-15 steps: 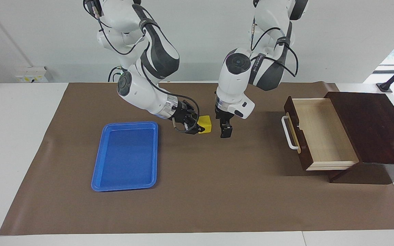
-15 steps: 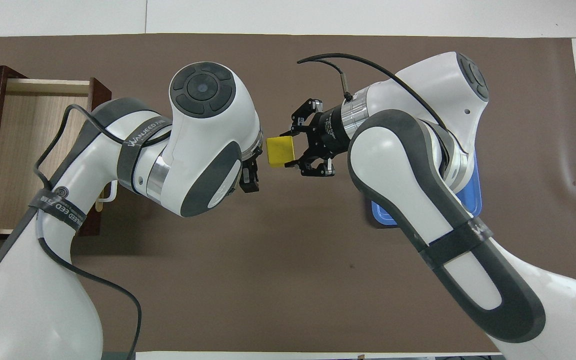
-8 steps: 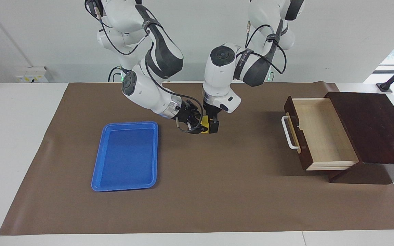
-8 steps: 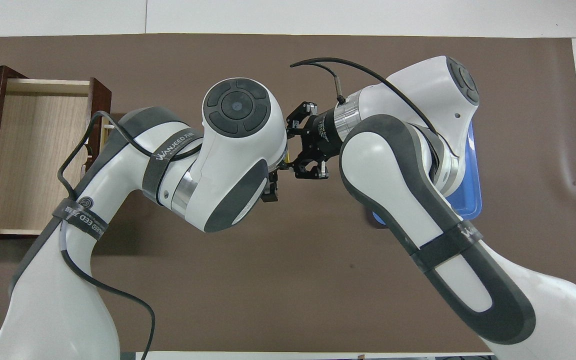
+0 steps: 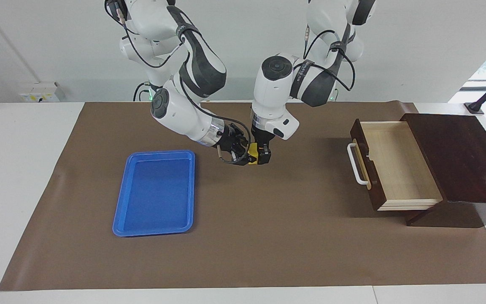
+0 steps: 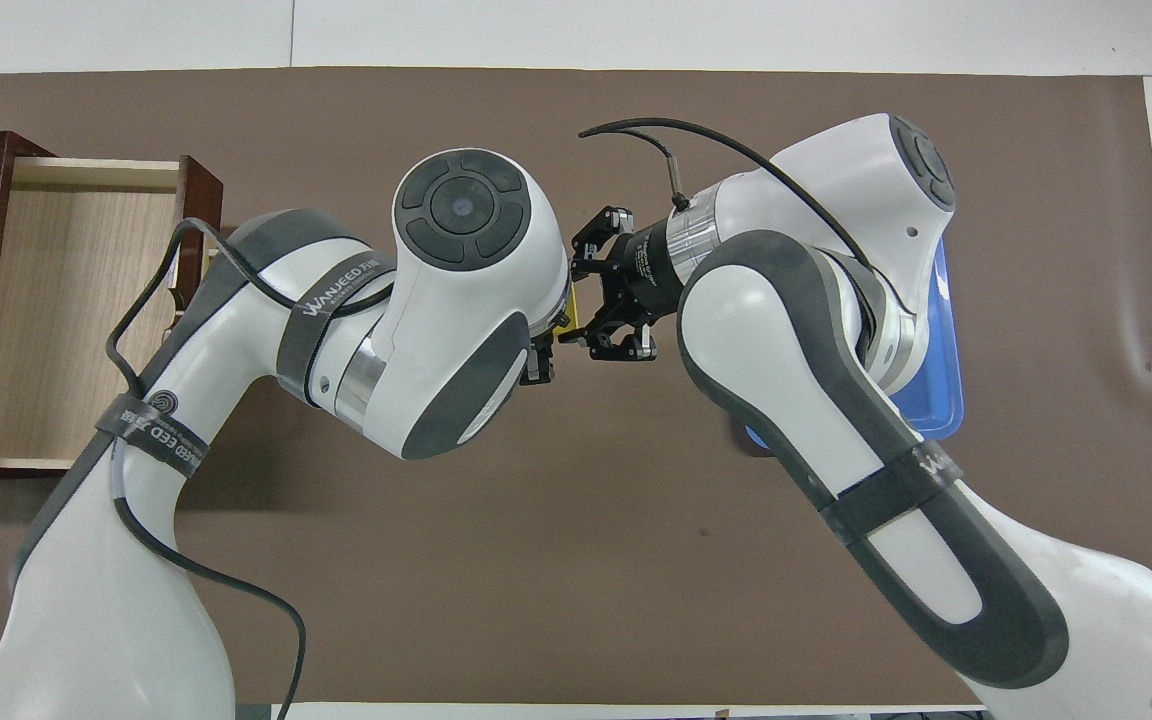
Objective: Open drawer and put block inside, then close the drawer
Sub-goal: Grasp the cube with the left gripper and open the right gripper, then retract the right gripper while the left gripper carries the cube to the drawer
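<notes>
The block (image 5: 253, 153) hangs in mid-air over the middle of the desk, nearer the facing edge than the robots' edge, and both grippers meet on it; the right gripper (image 5: 243, 157) reaches in sideways from the tray's end and has its fingers on the block; the left gripper (image 5: 263, 157) points straight down with its fingers set about the block from the drawer's end, though whether they have closed on it I cannot tell; in the overhead view the left arm's wrist hides nearly all of the block, only a yellow sliver (image 6: 568, 312) showing.

The relation that matters, as I judge it: the drawer (image 5: 395, 162) stands open toward the left arm's end of the desk, its pale interior bare and its handle (image 5: 356, 169) facing the middle; so the block lies well apart from it, and the left arm, based at that end, is the nearer carrier; this looks like a handover, right to left.

The tray (image 5: 155, 192) lies toward the right arm's end.
</notes>
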You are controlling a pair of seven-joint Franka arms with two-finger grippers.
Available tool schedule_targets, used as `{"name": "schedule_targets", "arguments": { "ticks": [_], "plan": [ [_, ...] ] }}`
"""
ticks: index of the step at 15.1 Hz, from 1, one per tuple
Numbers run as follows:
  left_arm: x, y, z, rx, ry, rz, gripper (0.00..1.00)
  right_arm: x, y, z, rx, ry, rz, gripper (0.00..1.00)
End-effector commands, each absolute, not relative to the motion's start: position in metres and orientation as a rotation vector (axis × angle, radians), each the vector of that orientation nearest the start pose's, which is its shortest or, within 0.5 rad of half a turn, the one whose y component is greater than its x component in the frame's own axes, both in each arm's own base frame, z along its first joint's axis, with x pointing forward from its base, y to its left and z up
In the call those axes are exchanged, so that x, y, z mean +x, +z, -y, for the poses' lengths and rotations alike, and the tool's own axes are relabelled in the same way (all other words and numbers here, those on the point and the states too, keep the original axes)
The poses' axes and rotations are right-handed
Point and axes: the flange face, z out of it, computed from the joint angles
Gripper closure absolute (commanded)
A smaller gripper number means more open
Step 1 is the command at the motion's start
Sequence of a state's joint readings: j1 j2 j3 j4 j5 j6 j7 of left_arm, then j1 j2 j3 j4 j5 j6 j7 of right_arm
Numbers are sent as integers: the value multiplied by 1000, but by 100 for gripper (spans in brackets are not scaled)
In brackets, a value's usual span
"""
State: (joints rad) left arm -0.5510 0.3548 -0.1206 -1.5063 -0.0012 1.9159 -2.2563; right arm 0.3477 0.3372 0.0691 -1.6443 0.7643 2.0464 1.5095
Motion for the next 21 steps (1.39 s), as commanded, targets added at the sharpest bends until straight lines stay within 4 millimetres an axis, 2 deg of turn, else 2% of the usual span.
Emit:
{"name": "schedule_targets", "arguments": {
  "ticks": [1,6,7,8,11,14,17,19,20,21],
  "plan": [
    [531,468,412,2146,-53,-2226,100,604,448,-295,-1896,720,-1722,100],
    [534,469,411,2146,-45,-2207,100,604,447,-294,-1884,730,-1732,100],
    [534,469,411,2146,-43,-2206,100,606,447,-290,-1859,739,-1762,48],
    [534,469,410,2146,-40,-2205,100,608,450,-286,-1850,738,-1777,1],
    [538,471,403,2156,-31,-2201,100,609,450,-285,-1849,735,-1780,0],
    [552,492,356,2233,-31,-2189,100,610,450,-284,-1847,733,-1780,0],
    [569,525,280,2362,-55,-2095,100,613,451,-277,-1852,715,-1780,0],
    [582,552,207,2380,-109,-2035,100,622,454,-256,-1829,699,-1797,0],
    [589,560,169,2375,-128,-2020,100,624,455,-246,-1842,694,-1789,0],
    [595,562,142,2371,-136,-2016,100,625,460,-233,-1864,688,-1768,0]
  ]
}}
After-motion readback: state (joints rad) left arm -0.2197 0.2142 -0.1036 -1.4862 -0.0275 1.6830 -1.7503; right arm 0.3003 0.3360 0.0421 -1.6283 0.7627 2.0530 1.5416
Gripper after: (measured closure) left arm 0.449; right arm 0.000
